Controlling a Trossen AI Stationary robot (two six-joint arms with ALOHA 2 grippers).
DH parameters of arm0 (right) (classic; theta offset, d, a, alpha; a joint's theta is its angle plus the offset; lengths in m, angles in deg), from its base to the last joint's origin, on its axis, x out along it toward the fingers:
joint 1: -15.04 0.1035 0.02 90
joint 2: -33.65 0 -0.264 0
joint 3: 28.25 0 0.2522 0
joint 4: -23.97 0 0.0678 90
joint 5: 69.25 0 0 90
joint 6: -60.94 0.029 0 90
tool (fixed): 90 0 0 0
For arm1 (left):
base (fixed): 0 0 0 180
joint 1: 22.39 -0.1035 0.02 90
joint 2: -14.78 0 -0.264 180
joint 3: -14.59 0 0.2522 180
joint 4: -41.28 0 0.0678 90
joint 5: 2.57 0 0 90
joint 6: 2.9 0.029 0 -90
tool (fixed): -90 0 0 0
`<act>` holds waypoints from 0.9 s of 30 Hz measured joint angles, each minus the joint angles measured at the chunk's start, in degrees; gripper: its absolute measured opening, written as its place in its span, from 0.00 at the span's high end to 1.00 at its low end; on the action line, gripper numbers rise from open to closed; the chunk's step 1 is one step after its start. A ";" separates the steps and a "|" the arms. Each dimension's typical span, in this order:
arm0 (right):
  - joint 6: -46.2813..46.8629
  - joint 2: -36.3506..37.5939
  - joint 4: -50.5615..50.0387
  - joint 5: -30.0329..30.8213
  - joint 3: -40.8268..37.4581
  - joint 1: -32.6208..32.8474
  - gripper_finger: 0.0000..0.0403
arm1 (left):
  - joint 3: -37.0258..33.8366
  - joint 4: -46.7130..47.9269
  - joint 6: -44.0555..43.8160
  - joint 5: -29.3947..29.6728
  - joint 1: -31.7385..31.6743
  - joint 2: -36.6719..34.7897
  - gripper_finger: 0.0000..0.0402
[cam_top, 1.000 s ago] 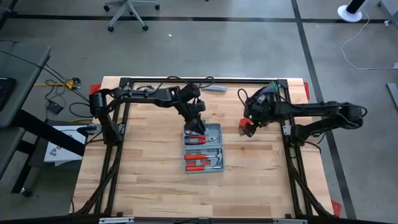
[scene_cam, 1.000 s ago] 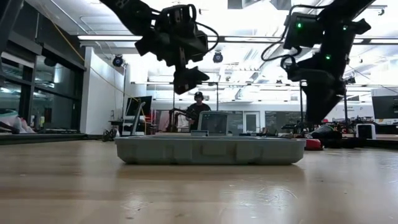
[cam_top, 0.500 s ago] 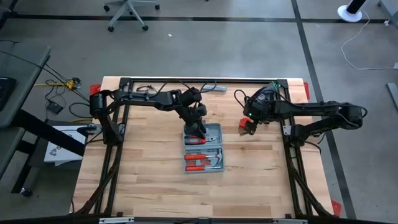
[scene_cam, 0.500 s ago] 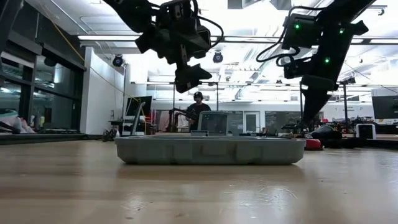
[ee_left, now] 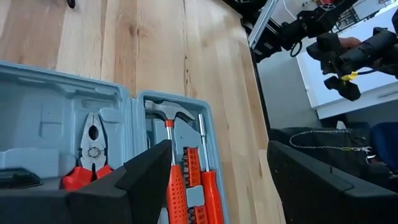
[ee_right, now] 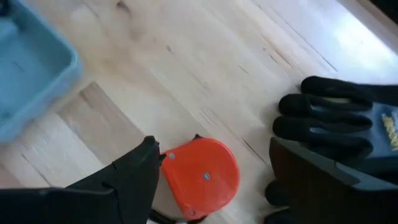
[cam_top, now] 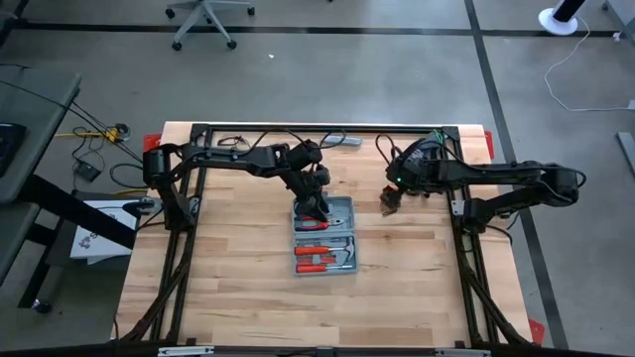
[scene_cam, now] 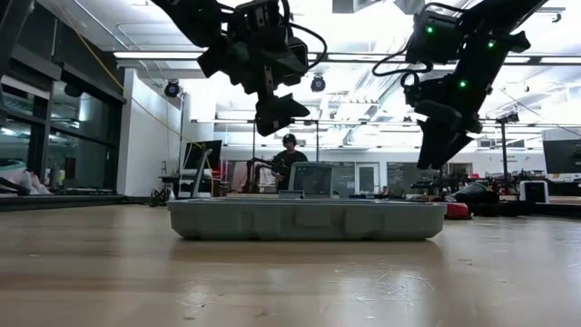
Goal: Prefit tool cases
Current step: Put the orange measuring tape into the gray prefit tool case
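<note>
The grey-blue tool case (cam_top: 325,238) lies open and flat on the table's middle, both halves resting on their backs. Red-handled pliers (ee_left: 90,155) sit in one half, a hammer (ee_left: 169,115) and screwdrivers in the other. My left gripper (cam_top: 316,205) hangs open above the far half, slanting down at it, clear of the case (scene_cam: 307,220). My right gripper (cam_top: 389,201) stands open to the right of the case, above a round red object (ee_right: 202,174) that lies on the wood.
Black gloves (ee_right: 336,118) lie on the table just beyond the red object. A slim grey bar (cam_top: 344,142) rests at the table's far edge. Bare wood stretches from the case to the near edge and out to both sides.
My right gripper has tipped from pointing almost straight down to slanting, and its fingertips have risen a little above the red object. Both grippers have stayed open, and the case has not moved.
</note>
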 joint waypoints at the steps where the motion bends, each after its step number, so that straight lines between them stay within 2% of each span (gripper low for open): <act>1: 1.07 0.00 0.33 0.02 0.00 0.00 0.28 | 0.00 0.01 0.00 0.00 0.01 0.00 0.37; 8: 1.68 0.00 0.37 -0.07 0.00 0.04 0.28 | 0.00 0.01 0.18 0.29 -0.01 0.02 0.37; 14: 1.16 0.00 0.42 -4.09 0.00 -0.11 0.27 | 0.00 0.04 1.16 0.70 -0.01 0.07 0.37; 18: 0.67 0.00 0.54 -4.72 0.00 -0.11 0.21 | 0.00 0.04 1.16 0.72 -0.01 0.07 0.37; 24: 2.48 0.00 2.22 -4.28 0.00 -0.11 0.03 | 0.00 0.04 1.60 2.46 -0.01 0.07 0.37; 27: 3.26 0.00 2.46 -3.85 0.02 -0.11 0.03 | 0.00 0.04 2.14 5.05 -0.01 0.07 0.37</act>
